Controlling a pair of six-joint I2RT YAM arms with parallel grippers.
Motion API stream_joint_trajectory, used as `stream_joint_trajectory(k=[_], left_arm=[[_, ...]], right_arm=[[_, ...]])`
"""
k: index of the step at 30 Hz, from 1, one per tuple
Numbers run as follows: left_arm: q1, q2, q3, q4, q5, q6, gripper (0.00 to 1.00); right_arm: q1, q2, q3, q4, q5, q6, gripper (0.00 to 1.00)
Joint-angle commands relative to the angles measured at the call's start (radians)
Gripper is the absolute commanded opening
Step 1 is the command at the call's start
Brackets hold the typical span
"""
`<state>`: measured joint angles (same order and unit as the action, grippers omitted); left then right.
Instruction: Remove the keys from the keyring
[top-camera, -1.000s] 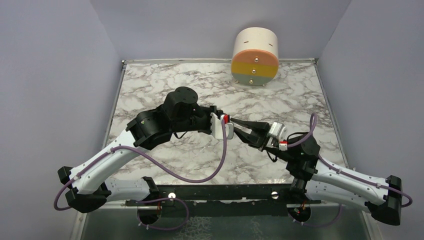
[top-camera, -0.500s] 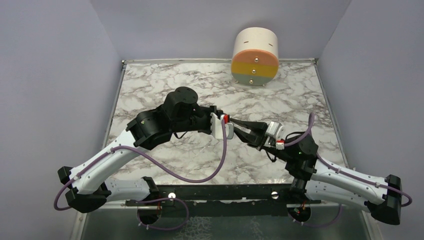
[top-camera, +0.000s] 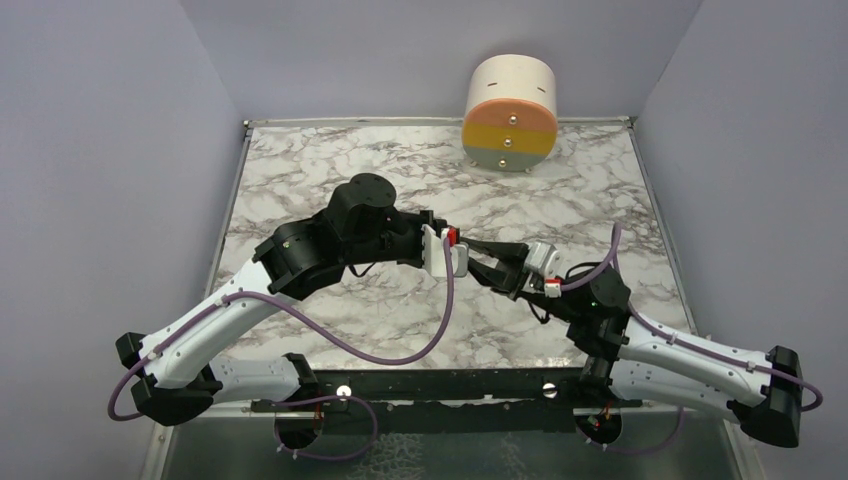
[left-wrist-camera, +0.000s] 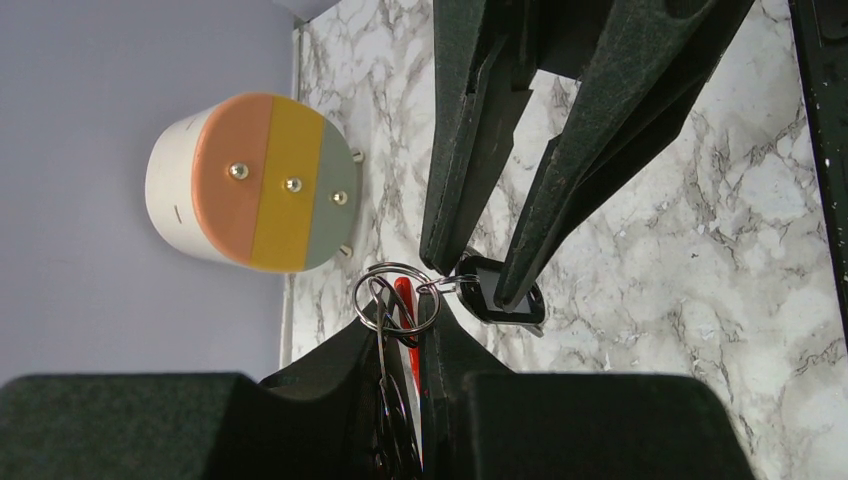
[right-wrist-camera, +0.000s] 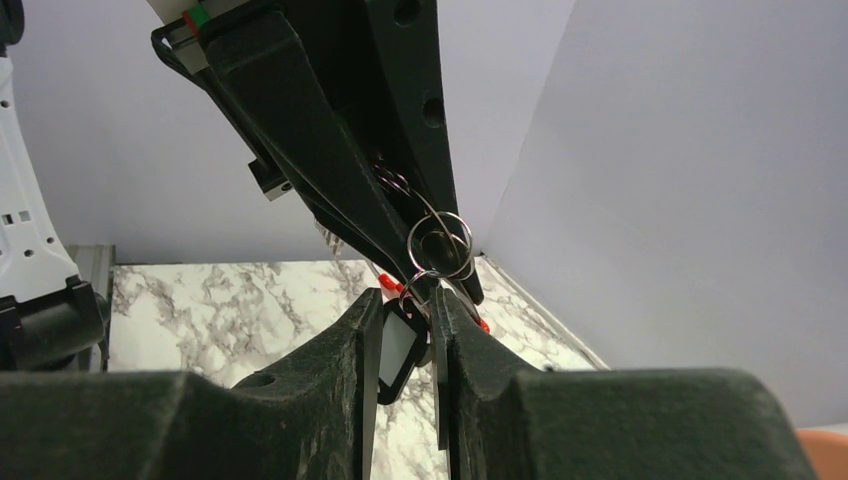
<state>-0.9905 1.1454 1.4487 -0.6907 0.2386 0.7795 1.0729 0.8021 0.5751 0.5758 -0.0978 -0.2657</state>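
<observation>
My left gripper (top-camera: 450, 247) is shut on the keyring, whose thin silver ring (left-wrist-camera: 395, 298) sticks out past its fingertips. A red piece (left-wrist-camera: 404, 296) is clamped between its fingers; I cannot tell whether that is the clip or the red-headed key. The red spot in the top view (top-camera: 451, 237) is the cable plug on the left wrist. A small link joins the ring to the dark-headed key (left-wrist-camera: 492, 312). My right gripper (top-camera: 472, 260) meets the left one tip to tip above the table. Its jaws stand narrowly apart, with the dark key head (right-wrist-camera: 398, 350) tilted between them and not yet gripped.
A round white drum (top-camera: 510, 110) with an orange, yellow and grey face and several small pegs stands at the table's back edge, right of centre. The marble table (top-camera: 320, 170) has raised rails at left and right. Both arms cross the table's middle.
The right wrist has swung left, closer to the left gripper, while its fingertips stay at the key. The left arm has not moved.
</observation>
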Motion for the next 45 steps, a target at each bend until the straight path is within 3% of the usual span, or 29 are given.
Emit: stream_joint_trajectory(k=[1, 20, 24, 30, 45], left_arm=[[-0.006, -0.021, -0.005, 0.041, -0.007, -0.007, 0.00], [-0.006, -0.030, -0.013, 0.042, -0.003, -0.006, 0.00], [-0.005, -0.036, -0.017, 0.044, -0.003, -0.007, 0.00], [-0.006, -0.046, -0.023, 0.046, -0.005, -0.003, 0.00], [-0.006, -0.056, -0.031, 0.045, 0.011, 0.000, 0.00]], right_arm=[[0.006, 0.009, 0.019, 0.025, 0.016, 0.002, 0.23], [0.006, 0.016, 0.013, 0.058, 0.016, -0.007, 0.23], [0.007, 0.024, 0.010, 0.075, 0.024, -0.011, 0.19], [0.007, 0.024, 0.017, 0.070, 0.057, -0.044, 0.02], [0.006, -0.002, 0.029, 0.029, 0.119, -0.134, 0.02]])
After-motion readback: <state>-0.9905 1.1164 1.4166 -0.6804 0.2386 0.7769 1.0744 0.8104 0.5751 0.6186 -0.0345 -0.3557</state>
